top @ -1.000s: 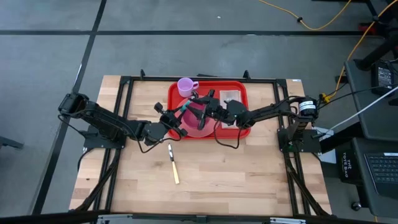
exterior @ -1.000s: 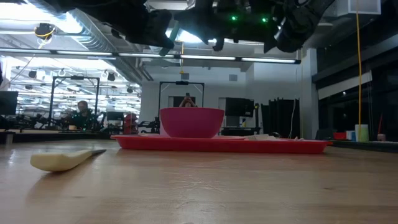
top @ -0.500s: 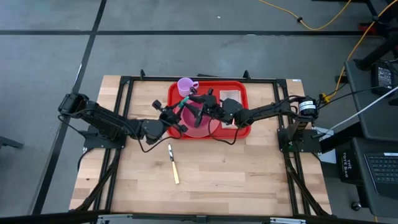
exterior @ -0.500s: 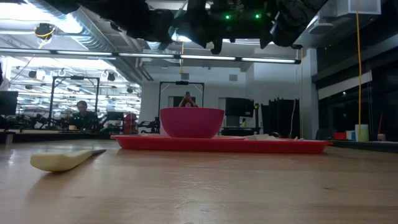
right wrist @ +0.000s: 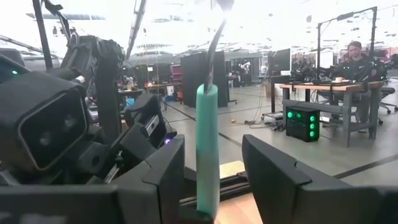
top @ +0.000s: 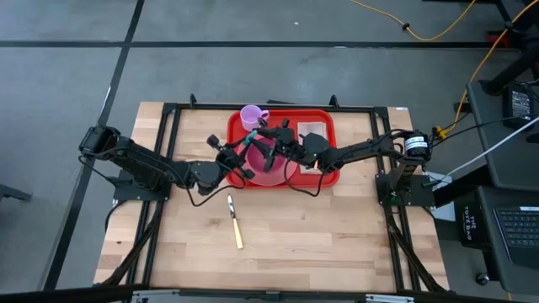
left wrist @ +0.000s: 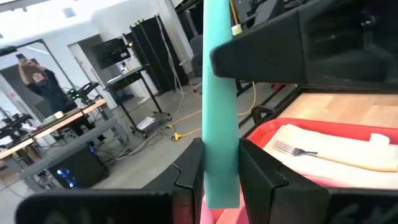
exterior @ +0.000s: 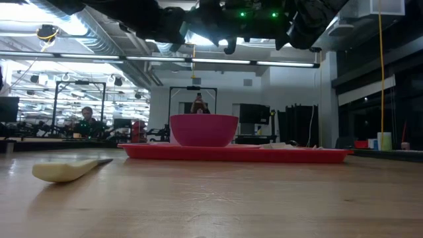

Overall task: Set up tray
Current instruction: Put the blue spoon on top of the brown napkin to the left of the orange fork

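Teal-handled utensil [left wrist: 221, 118] clamped in left claw [top: 242, 160], right claw [top: 271, 145] (apart) nearer than before.

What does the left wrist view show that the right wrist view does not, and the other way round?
Only the left wrist view: the red tray, with a fork lying on a napkin in it.
Only the right wrist view: a thin metal stem above the handle, and a person sitting at a desk.
Both: the teal handle, with the left claw shut on it and the right claw open around it.
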